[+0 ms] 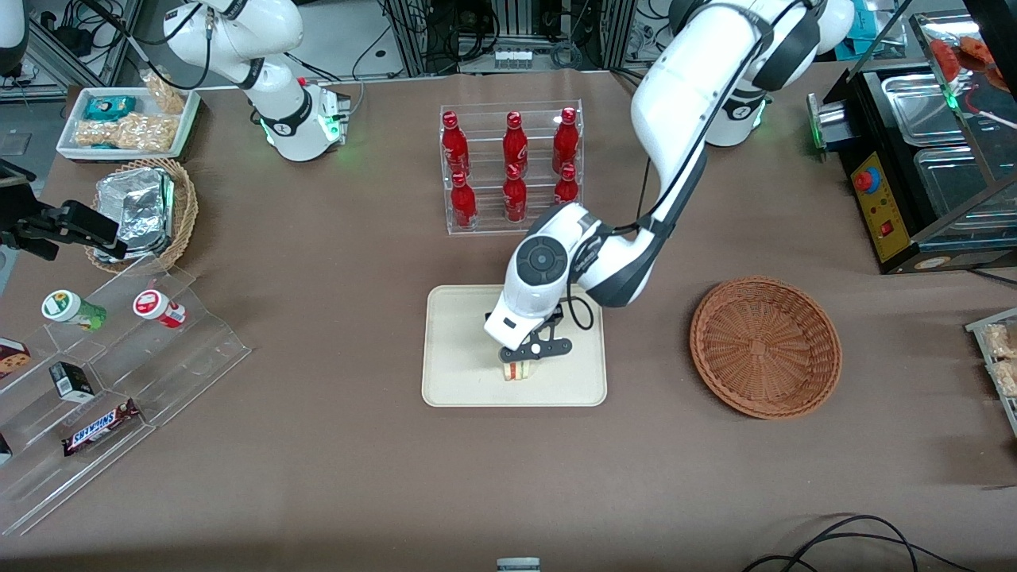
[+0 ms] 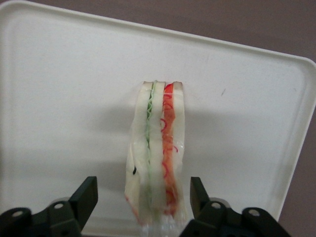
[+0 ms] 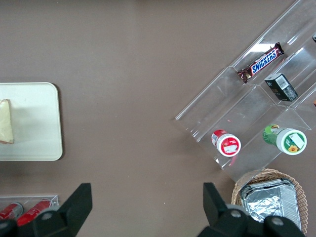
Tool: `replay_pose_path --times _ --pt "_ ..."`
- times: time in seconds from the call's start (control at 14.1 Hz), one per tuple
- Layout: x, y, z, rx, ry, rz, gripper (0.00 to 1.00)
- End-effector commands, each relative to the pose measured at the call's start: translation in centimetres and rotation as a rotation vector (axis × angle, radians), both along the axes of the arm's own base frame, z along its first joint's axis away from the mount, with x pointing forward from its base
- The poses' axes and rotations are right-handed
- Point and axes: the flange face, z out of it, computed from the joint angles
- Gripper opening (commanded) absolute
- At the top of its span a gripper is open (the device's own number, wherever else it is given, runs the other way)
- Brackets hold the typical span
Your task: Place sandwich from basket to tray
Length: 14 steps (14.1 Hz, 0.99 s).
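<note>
The sandwich (image 1: 518, 371), a pale wedge with green and red-orange layers, stands on edge on the cream tray (image 1: 469, 381), near the tray's middle. My left gripper (image 1: 524, 356) hangs directly over it, open. In the left wrist view the sandwich (image 2: 158, 148) rests on the tray (image 2: 64, 98) between the two black fingers (image 2: 88, 193), with a gap on each side. The sandwich (image 3: 5, 121) and the tray (image 3: 34, 123) also show in the right wrist view. The reddish-brown basket (image 1: 765, 346) sits empty beside the tray, toward the working arm's end of the table.
A clear rack of red bottles (image 1: 512, 167) stands farther from the front camera than the tray. Toward the parked arm's end are clear display steps with snacks (image 1: 111, 373), a tan basket of foil packets (image 1: 143, 210) and a white snack tray (image 1: 127, 123). A black appliance (image 1: 922, 175) stands at the working arm's end.
</note>
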Motion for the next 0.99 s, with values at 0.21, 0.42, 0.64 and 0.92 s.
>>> replay_pose_path --times 0.21,0.42,0.64,0.92 --pt "-1.9 6.5 17.0 0.134 0.018 0.058 1.00" --pt "-0.2 11.5 17.6 0.208 0.069 0.128 1.00" --pt "1.6 19.0 18.2 0.213 0.106 0.192 1.00" --pt "0.3 29.4 19.3 0.200 0.153 0.116 1.00"
